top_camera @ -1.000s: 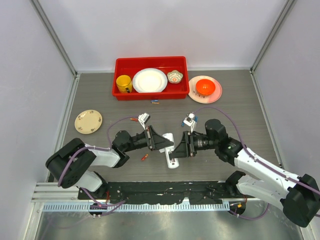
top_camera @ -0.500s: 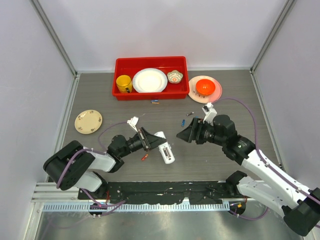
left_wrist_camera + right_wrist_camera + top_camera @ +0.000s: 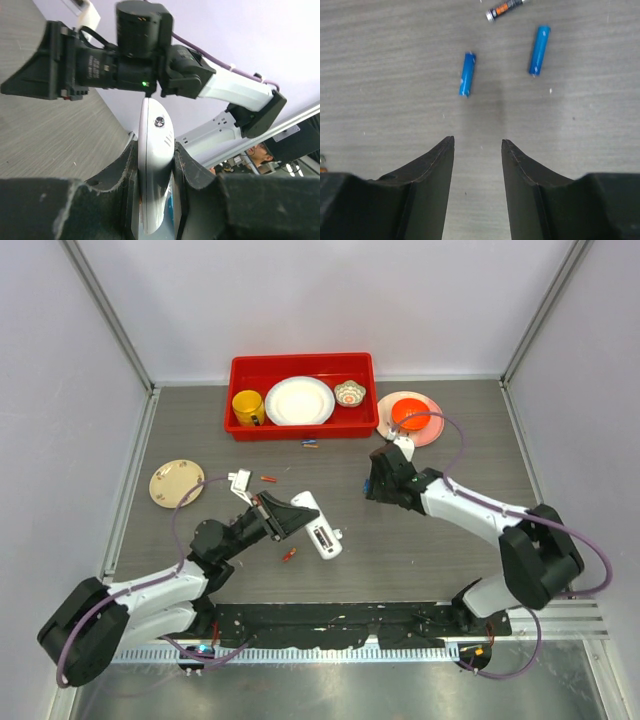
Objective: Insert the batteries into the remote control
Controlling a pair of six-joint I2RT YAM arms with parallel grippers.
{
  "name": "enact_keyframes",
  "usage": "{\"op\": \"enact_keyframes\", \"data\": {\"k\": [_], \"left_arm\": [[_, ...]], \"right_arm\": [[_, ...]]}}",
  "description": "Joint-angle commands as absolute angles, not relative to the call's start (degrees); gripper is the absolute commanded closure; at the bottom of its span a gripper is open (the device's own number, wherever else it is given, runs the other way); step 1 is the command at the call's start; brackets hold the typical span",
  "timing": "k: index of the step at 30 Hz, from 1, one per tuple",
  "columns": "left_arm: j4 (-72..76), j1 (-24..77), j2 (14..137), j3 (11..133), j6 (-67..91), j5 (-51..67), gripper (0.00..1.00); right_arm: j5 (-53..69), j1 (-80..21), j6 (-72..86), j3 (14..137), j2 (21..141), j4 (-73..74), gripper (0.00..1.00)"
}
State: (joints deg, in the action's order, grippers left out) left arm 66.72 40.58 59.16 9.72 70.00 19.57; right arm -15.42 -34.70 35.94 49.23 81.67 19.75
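My left gripper [image 3: 302, 512] is shut on the white remote control [image 3: 322, 536] and holds it tilted above the table; in the left wrist view the remote [image 3: 155, 160] stands edge-on between the jaws. My right gripper [image 3: 377, 482] is open and empty, pointing down at the table. In the right wrist view [image 3: 477, 142] two blue batteries [image 3: 467, 74] [image 3: 539, 50] and a black-and-orange one [image 3: 505, 9] lie just beyond its fingertips. A red battery [image 3: 268, 479] and another [image 3: 288, 555] lie near the left arm. Two more [image 3: 310, 444] lie by the bin.
A red bin [image 3: 300, 428] at the back holds a yellow mug [image 3: 247, 406], a white plate [image 3: 299, 400] and a small bowl [image 3: 349, 393]. A pink plate [image 3: 432, 430] with an orange bowl [image 3: 410, 414] stands to its right. A beige plate [image 3: 176, 483] lies at the left.
My right gripper has left the remote, moved back and turned down over the blue batteries. My left gripper has drawn back left with the remote in it.
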Motion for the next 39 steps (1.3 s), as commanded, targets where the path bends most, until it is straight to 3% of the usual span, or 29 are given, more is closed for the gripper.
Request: {"op": "enact_keyframes", "data": {"k": [1,15,39], "left_arm": [[58.46,40.43,52.75,10.20,64.87,19.25,1.00],[57.04,40.43,47.90,7.56,65.57,20.48,1.00],[58.53,40.34,50.10,7.65,65.48,20.83,1.00]], "right_arm": [[-20.22,-34.19,32.78,57.20,86.74,17.75,0.53],[-18.28,-31.82,28.04,70.93,105.46,23.11,0.65],[-16.17,-31.03,27.16,73.83,110.56,23.82,0.71]]}}
